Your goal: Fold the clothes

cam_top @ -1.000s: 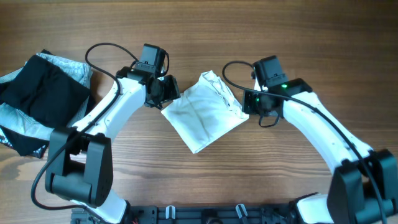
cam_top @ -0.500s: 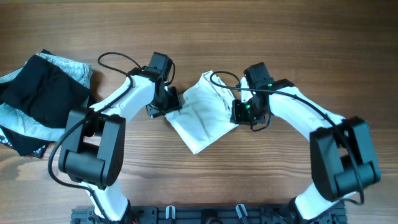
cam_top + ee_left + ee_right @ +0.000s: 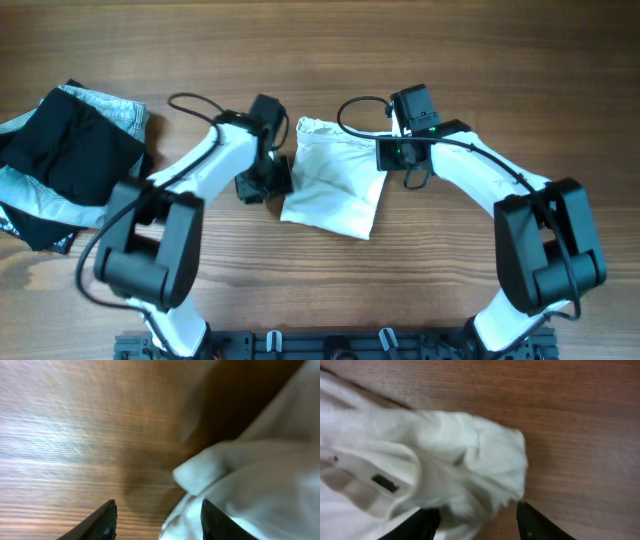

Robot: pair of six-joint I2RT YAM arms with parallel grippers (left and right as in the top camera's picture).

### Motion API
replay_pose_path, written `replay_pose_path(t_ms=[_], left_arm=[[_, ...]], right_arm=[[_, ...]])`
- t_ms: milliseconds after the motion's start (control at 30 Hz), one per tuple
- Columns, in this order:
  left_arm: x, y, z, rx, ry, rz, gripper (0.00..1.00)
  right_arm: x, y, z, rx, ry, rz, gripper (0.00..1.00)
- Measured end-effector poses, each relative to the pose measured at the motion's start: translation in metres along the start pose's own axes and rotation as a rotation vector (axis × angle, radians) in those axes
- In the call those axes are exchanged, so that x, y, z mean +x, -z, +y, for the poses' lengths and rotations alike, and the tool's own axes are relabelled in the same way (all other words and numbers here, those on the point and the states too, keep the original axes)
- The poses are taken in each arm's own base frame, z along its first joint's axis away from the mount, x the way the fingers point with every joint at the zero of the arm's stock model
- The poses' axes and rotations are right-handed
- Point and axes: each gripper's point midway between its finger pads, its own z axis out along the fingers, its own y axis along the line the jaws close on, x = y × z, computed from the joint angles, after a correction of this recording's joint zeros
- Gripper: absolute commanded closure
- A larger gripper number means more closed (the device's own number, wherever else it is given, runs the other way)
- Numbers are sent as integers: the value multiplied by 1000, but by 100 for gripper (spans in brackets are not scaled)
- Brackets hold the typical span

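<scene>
Centrally, white shirt (image 3: 330, 185), left hand (image 3: 157, 516) open beside it, right hand (image 3: 479, 519) open over its edge.

1. The overhead view looks straight down on the brown wood-grain table (image 3: 330, 40). It is far enough off to hold both white-and-black arms (image 3: 200, 165) and the folded, wrinkly white thin-fabric shirt (image 3: 335, 185) between them.
2. The left wrist view sits low and very near the tabletop and is blurred. The left gripper (image 3: 157, 520) shows at its bottom edge, facing a rounded fold of the shirt.
3. The right wrist view, equally close, looks past the right gripper (image 3: 477, 520) onto the shirt's end with the small dark label (image 3: 385, 483).
4. All three views share the shirt and the wood beside it.
</scene>
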Motion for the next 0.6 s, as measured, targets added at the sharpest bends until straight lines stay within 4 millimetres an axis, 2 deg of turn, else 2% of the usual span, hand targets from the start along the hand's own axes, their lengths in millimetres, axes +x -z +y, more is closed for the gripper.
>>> replay_pose_path(t_ms=[67,133,200,267,367,500,567,600], left_arm=[[-42,33,-16,117,-25,-200,16],[-72,63,-36,226,-87,-356,8],[-86,78,-48,293,-133,-423,3],[-92,83,-59,342,-174,-451,1],[-99,74,-69,381,-204,-453,1],[-101,38,-77,421,-216,-374,1],[-101,20,-80,439,-218,-334,6],[-101,19,-85,465,-231,-329,11]], right_arm=[[-5,21,0,5,11,-31,40],[-18,51,3,-6,18,-108,39],[-27,77,6,-18,22,-170,39],[-30,99,7,-27,24,-209,39],[-23,105,6,-23,22,-189,39],[-15,104,4,-16,14,-158,39],[-15,104,4,-16,13,-157,39],[-15,104,4,-16,13,-156,39]])
